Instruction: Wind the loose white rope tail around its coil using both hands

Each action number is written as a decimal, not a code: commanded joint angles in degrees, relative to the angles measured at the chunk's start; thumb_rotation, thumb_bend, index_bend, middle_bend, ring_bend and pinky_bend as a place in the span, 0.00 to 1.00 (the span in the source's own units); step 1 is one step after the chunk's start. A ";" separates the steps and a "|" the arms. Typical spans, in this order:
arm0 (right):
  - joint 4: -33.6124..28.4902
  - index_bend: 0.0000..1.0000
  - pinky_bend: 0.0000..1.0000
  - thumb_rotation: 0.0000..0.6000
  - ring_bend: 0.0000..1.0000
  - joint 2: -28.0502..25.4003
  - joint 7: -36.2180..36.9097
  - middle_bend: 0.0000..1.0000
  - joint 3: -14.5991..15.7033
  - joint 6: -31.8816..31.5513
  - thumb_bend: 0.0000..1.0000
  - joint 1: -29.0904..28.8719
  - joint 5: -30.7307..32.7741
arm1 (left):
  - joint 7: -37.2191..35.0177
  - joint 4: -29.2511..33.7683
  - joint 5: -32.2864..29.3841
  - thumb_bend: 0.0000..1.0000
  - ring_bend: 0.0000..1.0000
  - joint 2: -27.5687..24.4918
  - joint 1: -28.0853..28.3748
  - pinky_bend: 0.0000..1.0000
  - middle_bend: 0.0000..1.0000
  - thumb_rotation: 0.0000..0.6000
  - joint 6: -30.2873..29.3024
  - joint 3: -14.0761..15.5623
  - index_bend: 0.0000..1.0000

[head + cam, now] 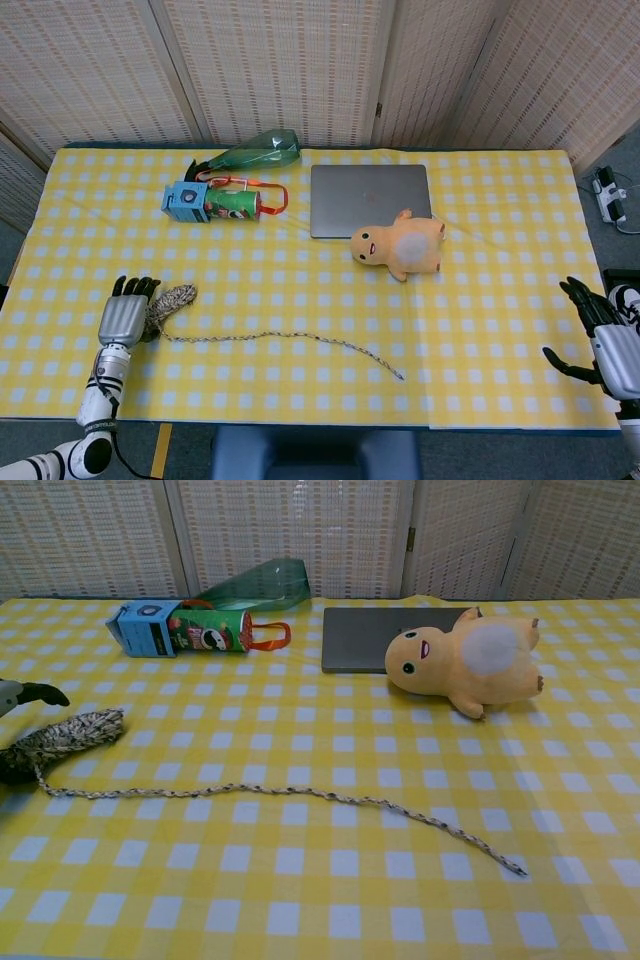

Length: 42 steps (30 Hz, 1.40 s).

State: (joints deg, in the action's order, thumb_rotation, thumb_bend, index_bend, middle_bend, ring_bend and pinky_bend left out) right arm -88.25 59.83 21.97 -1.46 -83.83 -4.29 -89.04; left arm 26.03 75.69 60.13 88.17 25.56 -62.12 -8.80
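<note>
Left robot hand (124,316): at the counter's (500,230) near left edge, fingers still open at the near end of the rope coil (172,300), not yet gripping it.
Right robot hand (606,340): off the counter's right edge, fingers spread, holding nothing.
Rope tail (290,340): lies loose on the counter, trailing from the coil toward the right.
Background: stuffed toy (400,245) beside a laptop (369,198).

Coil (172,301) at left near side of table (500,230), against left hand (125,315). Tail (290,340) trailing rightward from coil across near centre. Right hand (610,345) off right edge, well apart. Laptop (370,198) at rear centre, plush toy (400,246) overlapping its near right corner. Can (232,203), box (185,201) and bottle (255,153) at rear left.
</note>
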 commanded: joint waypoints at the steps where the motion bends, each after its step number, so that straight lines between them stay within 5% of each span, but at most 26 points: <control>1: 0.09 0.00 0.11 1.00 0.18 0.06 0.06 0.08 0.00 0.03 0.29 -0.04 -0.03 | 0.01 -0.98 0.25 0.23 0.27 0.51 0.61 0.18 0.33 1.00 0.55 0.15 0.35; 10: 0.47 0.00 0.11 1.00 0.18 0.08 0.42 0.08 -0.01 0.19 0.29 0.00 0.20 | -2.98 -3.55 1.49 0.35 0.45 2.36 0.83 0.33 0.51 1.00 -0.18 0.11 0.52; 17: 0.26 0.00 0.11 1.00 0.18 -0.03 0.14 0.08 -0.05 0.17 0.29 -0.08 0.07 | -4.88 -6.65 2.70 0.42 0.54 3.24 1.04 0.43 0.61 1.00 0.32 0.53 0.55; 25: -0.88 0.00 0.11 1.00 0.18 -0.84 -0.90 0.08 0.07 0.54 0.29 -1.04 -1.65 | -12.16 -8.16 7.74 0.63 0.66 2.63 0.99 0.60 0.73 1.00 -0.43 1.16 0.64; 34: -7.76 0.03 0.12 1.00 0.19 -2.11 -5.61 0.11 0.39 6.92 0.29 -7.20 -7.14 | -17.81 -0.99 14.34 0.66 0.67 -1.83 1.31 0.61 0.74 1.00 -3.03 1.65 0.65; 42: -16.00 0.24 0.12 1.00 0.11 2.70 -17.41 0.11 -2.38 16.61 0.29 -13.99 -2.85 | -15.19 6.79 16.47 0.66 0.66 -4.77 1.98 0.61 0.74 1.00 -3.80 1.97 0.65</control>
State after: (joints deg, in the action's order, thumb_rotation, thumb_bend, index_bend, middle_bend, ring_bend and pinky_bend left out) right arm -101.03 60.07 9.84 -2.44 -70.82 -15.66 -94.42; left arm 10.20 81.26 76.10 84.10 27.34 -65.73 -6.99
